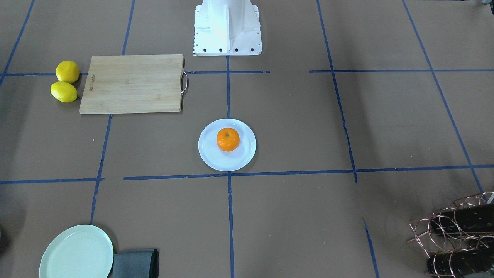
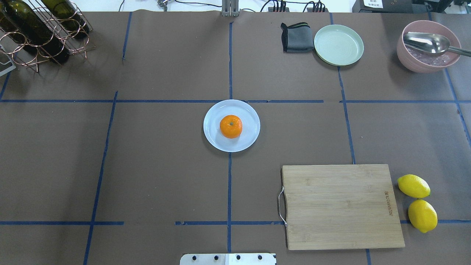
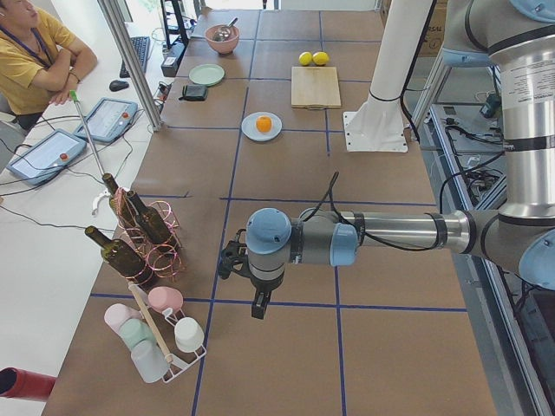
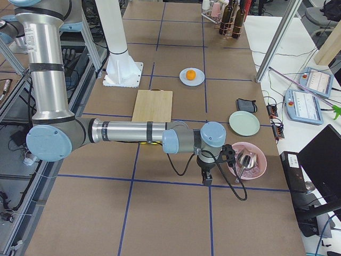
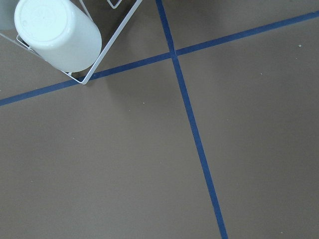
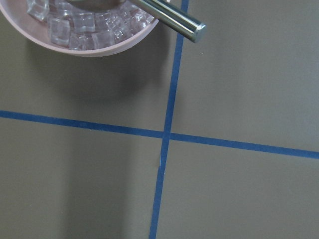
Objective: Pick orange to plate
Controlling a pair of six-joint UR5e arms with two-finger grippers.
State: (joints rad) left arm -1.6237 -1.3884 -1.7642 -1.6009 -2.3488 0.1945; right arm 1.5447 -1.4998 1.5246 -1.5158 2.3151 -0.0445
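Observation:
The orange rests in the middle of the white plate at the table's centre, stem dot up, also seen as orange on plate. Neither gripper is near it. My left gripper hangs over bare table at the left end, close to a cup rack, far from the plate. My right gripper hangs at the right end beside the pink bowl, far from the plate. Both show only in side views, so I cannot tell whether they are open or shut.
A wooden cutting board lies front right with two lemons beside it. A pale green plate, a grey cloth and a pink bowl of ice with a spoon stand far right. A bottle rack stands far left.

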